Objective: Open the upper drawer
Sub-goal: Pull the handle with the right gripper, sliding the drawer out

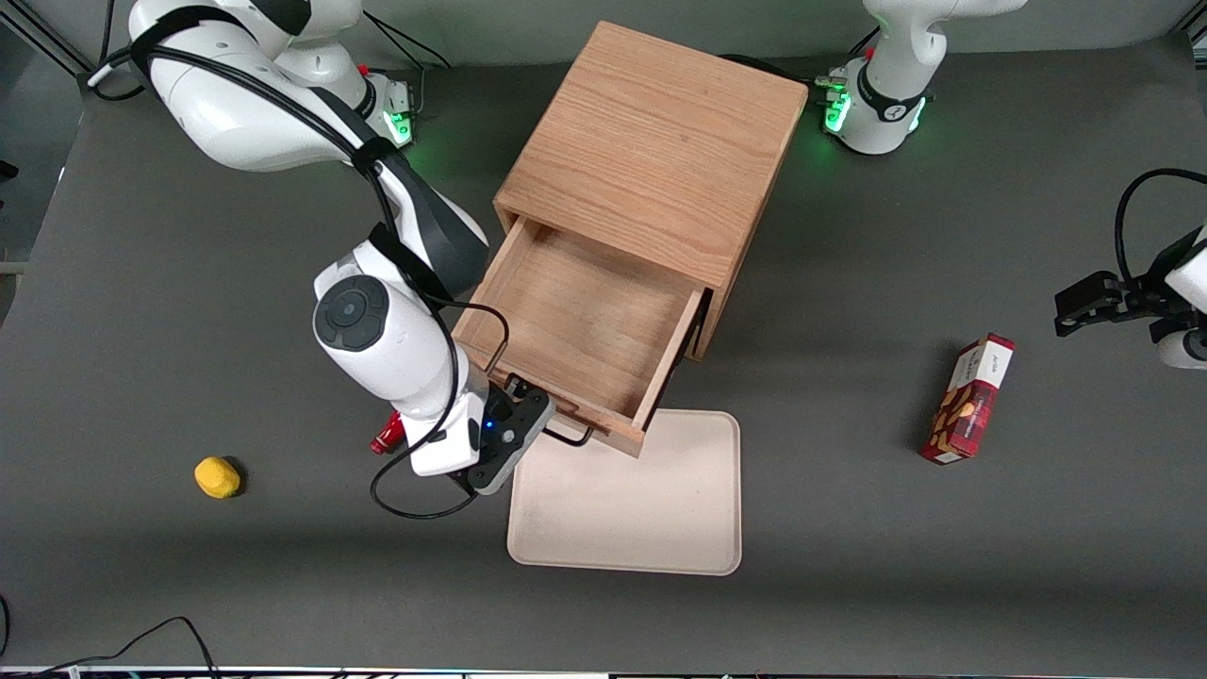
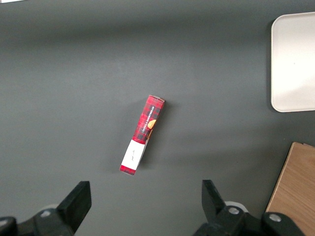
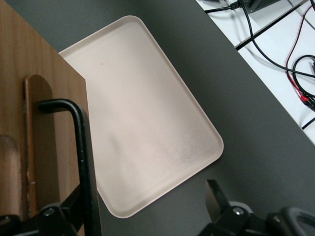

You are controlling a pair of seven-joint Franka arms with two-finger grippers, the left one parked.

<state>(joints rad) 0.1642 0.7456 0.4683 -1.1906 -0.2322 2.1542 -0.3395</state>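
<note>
The wooden cabinet (image 1: 660, 141) stands at the table's middle. Its upper drawer (image 1: 585, 321) is pulled far out toward the front camera, and its pale-wood tray inside holds nothing. The thin black wire handle (image 1: 570, 436) runs along the drawer front, which overhangs a beige tray. My gripper (image 1: 517, 426) is at the handle's end toward the working arm. In the right wrist view the gripper (image 3: 145, 194) is open, fingers wide apart. The handle (image 3: 82, 157) passes close beside one finger (image 3: 74, 202), inside the gap. The lower drawer is hidden under the upper one.
A beige tray (image 1: 632, 509) lies in front of the cabinet, partly under the drawer. A yellow lump (image 1: 217, 476) lies toward the working arm's end. A red snack box (image 1: 969, 398) lies toward the parked arm's end. A small red item (image 1: 387, 437) shows under my wrist.
</note>
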